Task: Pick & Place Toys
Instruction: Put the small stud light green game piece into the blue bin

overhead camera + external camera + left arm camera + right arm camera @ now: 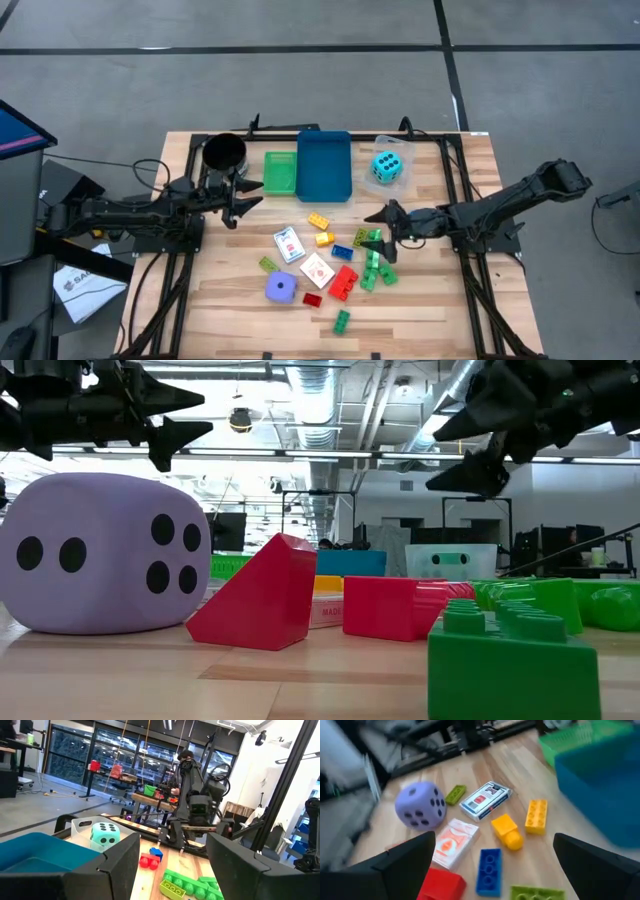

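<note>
Two claws hover above the wooden desk (230, 300), both with fingers spread and nothing between them. Left claw (240, 203) sits at the left of the high view, just below the black cup (223, 152) and left of the green tray (280, 172); right claw (385, 222) hangs right of centre, over the cluster of green bricks (375, 262). Beside the green tray lies the blue tray (324, 165), and the cyan die (387, 167) rests in the clear tray (379, 145) at the upper right of the desk. Most toys are scattered across the middle of the frame: the purple die (281, 288) at lower left, two white card packs (289, 244) and (317, 270) near it, a yellow brick (319, 220) above them, a blue brick (343, 252), a red brick (344, 282), a lone green brick (341, 320) lowest of all. From the right wrist view the purple die, card packs, yellow and blue bricks lie ahead of the wide-spread fingers (405, 865).
</note>
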Motion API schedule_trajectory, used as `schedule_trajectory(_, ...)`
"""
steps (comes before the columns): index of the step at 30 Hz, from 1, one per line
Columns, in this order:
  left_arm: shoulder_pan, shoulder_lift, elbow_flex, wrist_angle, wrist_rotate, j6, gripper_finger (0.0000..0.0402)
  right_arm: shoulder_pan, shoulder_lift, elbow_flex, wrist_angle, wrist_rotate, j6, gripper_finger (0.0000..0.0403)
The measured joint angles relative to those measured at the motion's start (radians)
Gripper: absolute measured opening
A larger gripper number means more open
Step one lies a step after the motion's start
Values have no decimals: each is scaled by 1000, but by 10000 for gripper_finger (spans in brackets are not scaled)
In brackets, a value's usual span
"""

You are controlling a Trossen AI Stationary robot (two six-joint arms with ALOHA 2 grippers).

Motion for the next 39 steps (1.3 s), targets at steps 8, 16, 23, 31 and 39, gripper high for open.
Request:
schedule_trajectory(8,0,0,0,21,0,-1,223,-4,40,0,-89,3,322,399)
schedule_trajectory(16,0,0,0,66,0,-1,223,-28,187,49,-83,3,51,399)
schedule_trajectory(23,0,0,0,52,0,-1,223,-24,347,95,-85,-20,-109,399)
schedule_trajectory(31,0,0,0,42,0,-1,223,-13,498,140,-83,-27,-124,399)
schedule_trajectory(39,0,0,0,36,0,-1,223,-25,531,166,-94,-29,-122,399)
